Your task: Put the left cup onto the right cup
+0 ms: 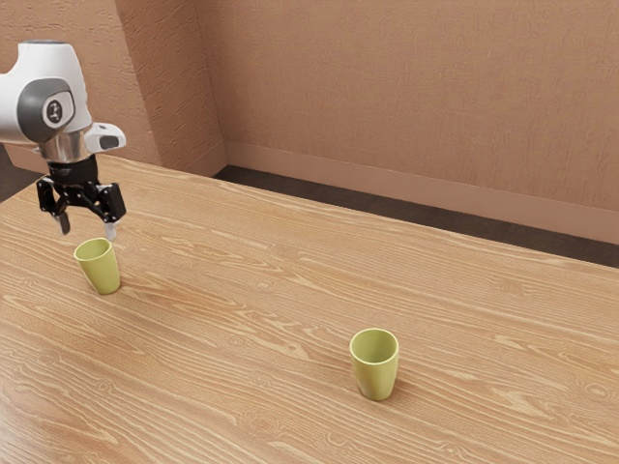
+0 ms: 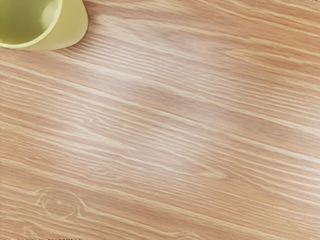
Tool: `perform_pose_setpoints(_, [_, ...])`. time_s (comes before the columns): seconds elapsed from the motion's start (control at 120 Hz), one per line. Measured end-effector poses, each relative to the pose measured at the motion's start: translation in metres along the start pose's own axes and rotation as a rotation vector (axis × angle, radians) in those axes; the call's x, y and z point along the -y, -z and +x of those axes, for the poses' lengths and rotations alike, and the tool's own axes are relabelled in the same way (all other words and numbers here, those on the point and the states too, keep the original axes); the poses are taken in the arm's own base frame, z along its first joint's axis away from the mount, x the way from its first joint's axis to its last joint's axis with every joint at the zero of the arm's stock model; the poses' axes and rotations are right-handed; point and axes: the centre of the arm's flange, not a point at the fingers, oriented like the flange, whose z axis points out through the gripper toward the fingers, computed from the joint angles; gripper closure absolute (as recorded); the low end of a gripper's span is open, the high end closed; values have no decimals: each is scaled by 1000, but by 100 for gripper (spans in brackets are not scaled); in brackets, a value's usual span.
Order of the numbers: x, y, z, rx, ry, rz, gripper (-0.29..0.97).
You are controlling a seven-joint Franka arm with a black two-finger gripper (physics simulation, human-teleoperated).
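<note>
My jaws hang spread just above the left cup [image 1: 99, 266], which stands upright on the counter [image 1: 290, 290], well apart from the right cup [image 1: 374, 363]. I reckon I'm off-centre: drop now and a finger could clip the rim and tip it over

Wooden desk carrying two yellow-green cups

The desk [image 1: 290, 251] has a light brown top with wavy grain. The left cup [image 1: 99, 266] stands on it, mouth up. The right cup [image 1: 374, 363], also mouth up, stands on the bare wood well apart from the left cup, toward the exterior view's right and nearer the camera.
</note>
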Motion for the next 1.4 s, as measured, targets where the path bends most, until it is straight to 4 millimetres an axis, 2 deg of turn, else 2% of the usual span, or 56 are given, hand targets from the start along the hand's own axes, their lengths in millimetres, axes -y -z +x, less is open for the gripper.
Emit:
perform_pose_setpoints(0.192, [22,-8,2,3,33,-3,0])
perform_pose_setpoints(0.392, [47,-30,14,21,61,-11,0])
perform_pose_setpoints(0.617, [40,-44,34,7,29,-10,0])
perform_pose_setpoints(0.858, [42,-47,46,-5,15,-3,0])
perform_pose_setpoints(1.1, [55,-50,47,-8,24,-1,0])
perform_pose_setpoints(1.4, [59,-53,48,-14,-16,2,0])
